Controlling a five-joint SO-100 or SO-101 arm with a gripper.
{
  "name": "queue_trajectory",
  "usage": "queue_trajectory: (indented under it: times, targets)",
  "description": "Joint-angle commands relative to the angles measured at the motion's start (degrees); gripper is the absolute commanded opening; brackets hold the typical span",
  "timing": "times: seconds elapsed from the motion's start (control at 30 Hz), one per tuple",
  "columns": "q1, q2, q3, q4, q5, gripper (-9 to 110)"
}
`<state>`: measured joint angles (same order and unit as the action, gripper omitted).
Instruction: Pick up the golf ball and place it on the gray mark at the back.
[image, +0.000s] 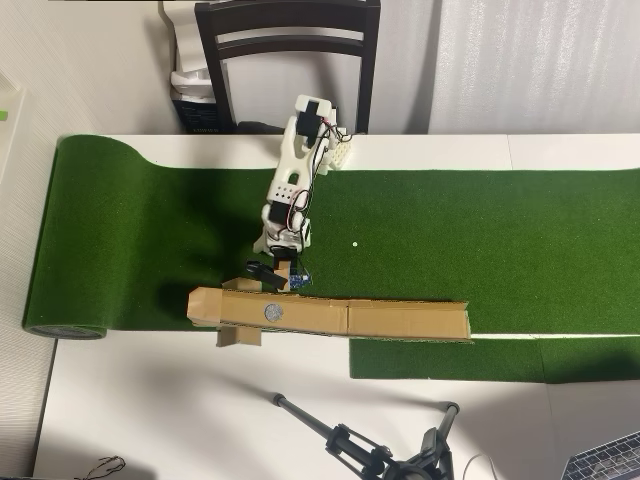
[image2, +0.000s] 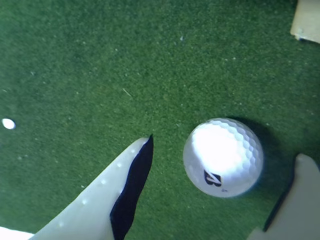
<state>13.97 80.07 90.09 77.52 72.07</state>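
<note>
The golf ball (image2: 223, 157) is a white dimpled sphere with a glossy highlight on its upper face and a small dark printed mark on its lower left side in the wrist view. It rests on the green turf (image2: 125, 60), a short, dense, matte pile. A sphere has no long axis; the printed mark faces the camera and sits toward the lower left of the ball.

The gripper (image2: 220, 167) is spread apart, one finger on each side of the ball. The left finger (image2: 107, 195) in the wrist view is pale plastic with a row of small bumps and a dark inner pad, tapering to a point near the ball without touching it. The right finger (image2: 300, 200) is a blunt pale plastic block with a dark inner edge, also apart from the ball.

The wrist view alone shows the ball; in the overhead view the arm (image: 295, 180) covers it. The wrist view also shows a small white dot (image2: 8, 123) on the turf and a cardboard corner (image2: 306, 20) at upper right.

The overhead view alone shows the layout: the white arm reaching down over the turf toward a long, flat cardboard strip (image: 400, 320) whose long axis runs left to right. The gray mark (image: 272, 311), a round speckled circle, lies on the strip just below the gripper end of the arm. A dark chair (image: 290, 40) stands beyond the table, and a black tripod (image: 360, 445) lies on the white tabletop (image: 150, 400).
</note>
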Motion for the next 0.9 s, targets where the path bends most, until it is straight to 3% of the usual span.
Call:
queue_trajectory:
  times: [0.0,0.87]
  targets:
    - [-0.1,1.4,-3.9,-0.3,-0.5,44]
    - [2.8,-4.8,-7.6,-0.2,-2.1,44]
